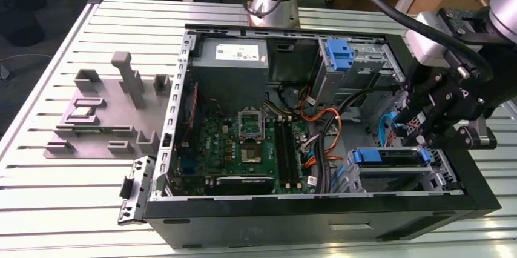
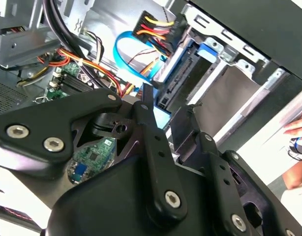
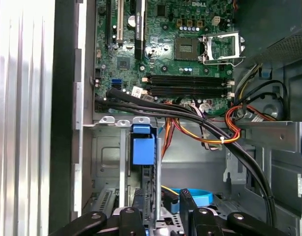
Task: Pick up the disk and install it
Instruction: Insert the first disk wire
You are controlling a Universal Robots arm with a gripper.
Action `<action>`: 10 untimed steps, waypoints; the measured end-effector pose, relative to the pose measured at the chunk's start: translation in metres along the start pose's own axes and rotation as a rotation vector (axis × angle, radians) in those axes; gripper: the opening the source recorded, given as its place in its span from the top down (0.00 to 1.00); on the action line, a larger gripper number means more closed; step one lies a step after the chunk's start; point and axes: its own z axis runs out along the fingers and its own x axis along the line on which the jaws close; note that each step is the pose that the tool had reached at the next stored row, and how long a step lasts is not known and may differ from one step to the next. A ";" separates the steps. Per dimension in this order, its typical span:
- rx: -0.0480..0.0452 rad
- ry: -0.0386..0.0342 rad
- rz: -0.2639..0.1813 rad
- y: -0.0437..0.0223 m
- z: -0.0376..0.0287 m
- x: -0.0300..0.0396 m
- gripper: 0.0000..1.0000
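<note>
First wrist view: fingers [image 3: 161, 211] straddle the disk [image 3: 142, 152].

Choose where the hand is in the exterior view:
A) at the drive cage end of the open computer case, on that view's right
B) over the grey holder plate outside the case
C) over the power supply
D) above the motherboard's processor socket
A: the hand hangs at the end of the open computer case on the exterior view's right, just above the drive cage with blue trim.
</note>
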 end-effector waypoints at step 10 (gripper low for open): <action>0.0000 0.0003 0.000 -0.0025 0.0071 -0.0007 0.58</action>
